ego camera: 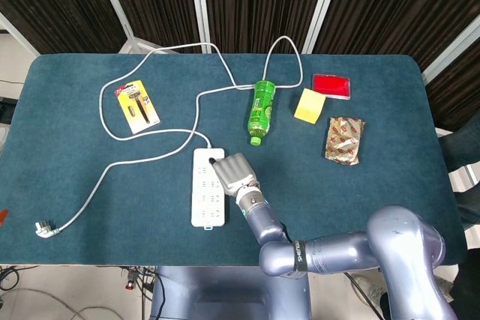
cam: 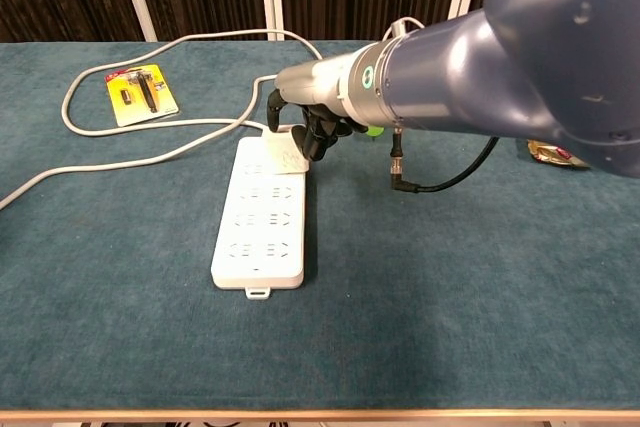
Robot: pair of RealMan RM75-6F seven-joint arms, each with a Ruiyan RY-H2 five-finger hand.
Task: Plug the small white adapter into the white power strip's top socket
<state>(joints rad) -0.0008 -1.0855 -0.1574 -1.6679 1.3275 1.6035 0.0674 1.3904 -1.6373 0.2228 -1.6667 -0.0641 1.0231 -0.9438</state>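
Fingers of the right hand [cam: 305, 132] pinch the adapter [cam: 291, 158] at the far end of the power strip [cam: 261, 217]. Pressing straight down, prongs aligned, should seat it.

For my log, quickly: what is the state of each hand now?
Right hand: closed on the adapter, at the power strip's top end.
Left hand: not in view.

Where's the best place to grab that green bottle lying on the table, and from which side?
Probably the middle of the green bottle, coming down from above with fingers across its width. It lies flat, cap toward the robot, and the cable meets only its far end.
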